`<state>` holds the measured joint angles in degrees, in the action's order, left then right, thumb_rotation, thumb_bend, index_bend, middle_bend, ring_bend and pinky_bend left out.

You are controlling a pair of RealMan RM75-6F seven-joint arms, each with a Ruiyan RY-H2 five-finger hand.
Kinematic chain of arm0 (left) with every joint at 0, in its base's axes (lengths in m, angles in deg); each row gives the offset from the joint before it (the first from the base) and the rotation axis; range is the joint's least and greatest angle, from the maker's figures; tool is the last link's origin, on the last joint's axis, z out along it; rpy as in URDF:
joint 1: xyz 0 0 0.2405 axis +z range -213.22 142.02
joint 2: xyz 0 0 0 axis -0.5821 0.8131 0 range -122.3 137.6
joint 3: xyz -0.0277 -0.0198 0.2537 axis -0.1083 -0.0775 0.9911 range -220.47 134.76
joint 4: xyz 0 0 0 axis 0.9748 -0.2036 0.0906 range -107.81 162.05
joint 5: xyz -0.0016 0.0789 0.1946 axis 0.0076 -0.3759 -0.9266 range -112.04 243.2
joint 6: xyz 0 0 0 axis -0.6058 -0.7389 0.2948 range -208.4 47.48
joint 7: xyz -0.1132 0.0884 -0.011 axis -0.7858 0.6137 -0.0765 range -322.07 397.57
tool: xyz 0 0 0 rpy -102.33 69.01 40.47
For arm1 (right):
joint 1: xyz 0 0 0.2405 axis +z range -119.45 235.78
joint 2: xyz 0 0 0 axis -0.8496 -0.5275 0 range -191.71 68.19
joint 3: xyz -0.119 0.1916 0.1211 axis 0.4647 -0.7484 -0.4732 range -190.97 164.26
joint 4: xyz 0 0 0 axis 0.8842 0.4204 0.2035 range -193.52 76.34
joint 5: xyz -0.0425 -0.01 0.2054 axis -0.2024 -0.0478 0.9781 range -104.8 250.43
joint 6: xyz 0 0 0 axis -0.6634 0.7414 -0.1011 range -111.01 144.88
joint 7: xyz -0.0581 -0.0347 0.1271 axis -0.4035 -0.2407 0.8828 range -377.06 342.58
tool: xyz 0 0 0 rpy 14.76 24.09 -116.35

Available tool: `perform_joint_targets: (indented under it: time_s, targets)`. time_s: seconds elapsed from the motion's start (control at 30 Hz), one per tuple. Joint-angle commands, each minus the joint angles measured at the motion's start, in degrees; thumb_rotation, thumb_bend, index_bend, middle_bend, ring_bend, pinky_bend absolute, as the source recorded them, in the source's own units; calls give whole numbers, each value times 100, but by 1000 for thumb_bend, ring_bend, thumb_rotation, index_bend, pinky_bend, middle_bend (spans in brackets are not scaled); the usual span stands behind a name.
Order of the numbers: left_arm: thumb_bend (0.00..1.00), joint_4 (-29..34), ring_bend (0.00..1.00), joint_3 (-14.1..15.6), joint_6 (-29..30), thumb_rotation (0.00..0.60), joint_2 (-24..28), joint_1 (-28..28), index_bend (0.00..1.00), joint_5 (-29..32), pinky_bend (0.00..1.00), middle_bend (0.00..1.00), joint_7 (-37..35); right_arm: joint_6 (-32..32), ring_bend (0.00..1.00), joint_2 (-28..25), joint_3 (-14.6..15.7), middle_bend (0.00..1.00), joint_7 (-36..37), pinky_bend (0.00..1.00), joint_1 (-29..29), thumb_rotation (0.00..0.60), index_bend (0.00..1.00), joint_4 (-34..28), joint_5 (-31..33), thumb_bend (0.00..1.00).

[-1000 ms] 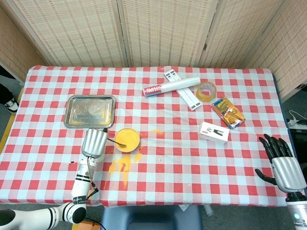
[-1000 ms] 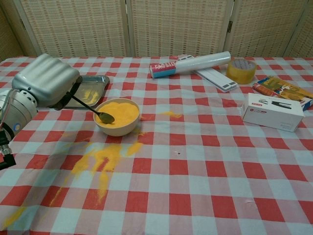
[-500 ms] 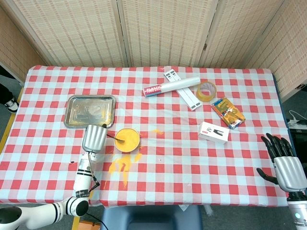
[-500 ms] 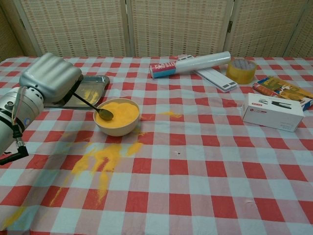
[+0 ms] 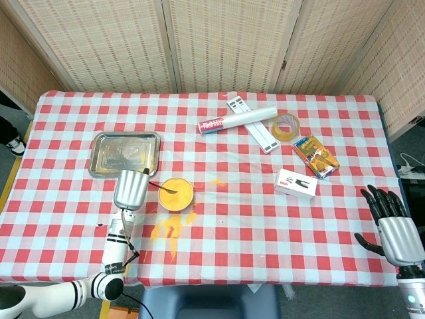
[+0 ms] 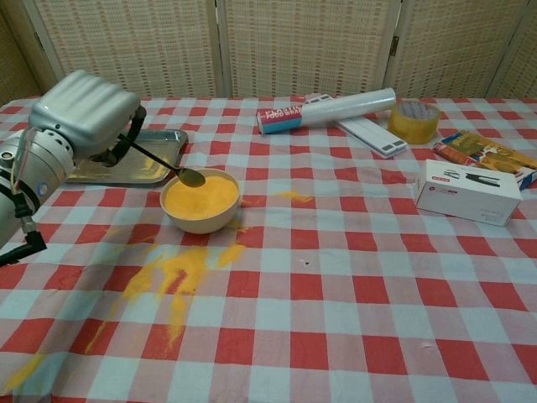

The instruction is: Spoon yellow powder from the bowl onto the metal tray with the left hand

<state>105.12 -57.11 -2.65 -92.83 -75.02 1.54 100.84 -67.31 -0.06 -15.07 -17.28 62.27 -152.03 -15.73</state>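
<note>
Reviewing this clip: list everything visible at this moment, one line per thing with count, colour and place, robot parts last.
table: one, red-and-white checked cloth.
metal tray: one, silver, left side.
bowl: one, cream, full of yellow powder, beside the tray.
spoon: one, dark handle, bowl end above the bowl's left rim.
spilled powder: yellow patches on the cloth in front of the bowl.
roll: one, white, far centre.
flat white strip: one, under the roll.
tape ring: one, yellowish, far right.
colourful pack: one, right.
white box: one, right.
left hand: silver, holds the spoon.
right hand: black fingers spread, near right corner.
</note>
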Motion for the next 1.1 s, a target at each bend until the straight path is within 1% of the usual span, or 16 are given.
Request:
perform_joint_targets:
  time_s: [0.03,0.3,0.43,0.67,0.83,1.1]
  targets:
    - [791,-100,1000,-56,-54,600,-29,-70,934,34,1000,1000,-1,-11,0,-8,-3,0,6,0,-6,600,0,-1,4,122]
    - [785,-848,1000,-161,-328,600,-292,-334,934,178,1000,1000,-53,-85,0,-30,-61,0,49,0,-35,600,0,16,70,122]
    - [780,-1071,1000,-96,-322,600,-382,-373,934,144,1000,1000,-22,-52,0,-28,-64,0,47,0,-21,600,0,27,84,122]
    - [778,-1294,1000,133,-202,600,-478,-360,934,-55,1000,1000,119,-34,0,-52,-27,0,101,0,-13,600,0,-1,10,122]
    - [777,-1223,1000,285,-121,600,-493,-279,934,-177,1000,1000,153,-75,0,-68,-20,0,122,0,-31,600,0,-16,-18,123]
    - [777,-427,1000,431,84,600,-197,-80,934,-316,1000,1000,294,-63,0,-75,12,0,133,0,-29,600,0,-29,-73,122]
